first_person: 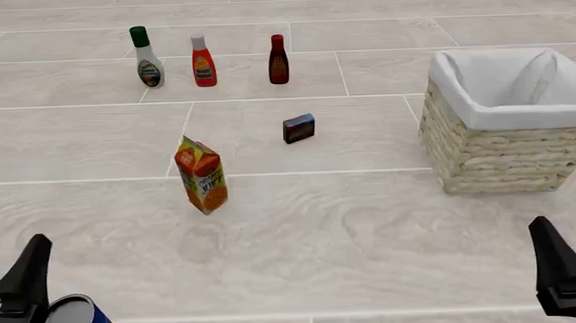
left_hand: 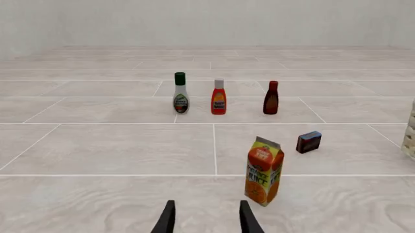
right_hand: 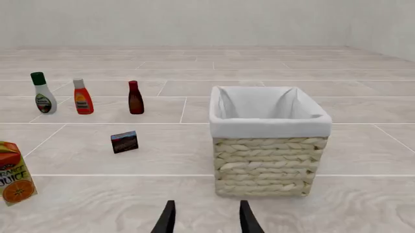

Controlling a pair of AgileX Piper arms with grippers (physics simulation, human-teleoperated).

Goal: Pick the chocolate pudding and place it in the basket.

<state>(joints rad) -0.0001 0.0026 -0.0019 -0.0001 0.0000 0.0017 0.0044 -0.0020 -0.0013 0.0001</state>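
The chocolate pudding [first_person: 300, 128] is a small dark brown carton standing on the table's middle, also seen at pudding [left_hand: 308, 142] and pudding [right_hand: 124, 141]. The wicker basket [first_person: 503, 150] with a white liner stands at the right, its inside holding nothing; in the right wrist view the basket [right_hand: 269, 160] is straight ahead. My left gripper [left_hand: 206, 221] is open at the near left, far short of the pudding. My right gripper [right_hand: 206, 221] is open at the near right, in front of the basket. In the front view the left gripper [first_person: 24, 282] and right gripper [first_person: 560, 263] show only partly.
A tilted orange juice carton [first_person: 201, 174] stands left of the pudding. A white bottle with green cap [first_person: 146, 57], a red bottle [first_person: 203, 62] and a dark red sauce bottle [first_person: 279, 60] line the back. A can [first_person: 73, 321] sits at the near left corner.
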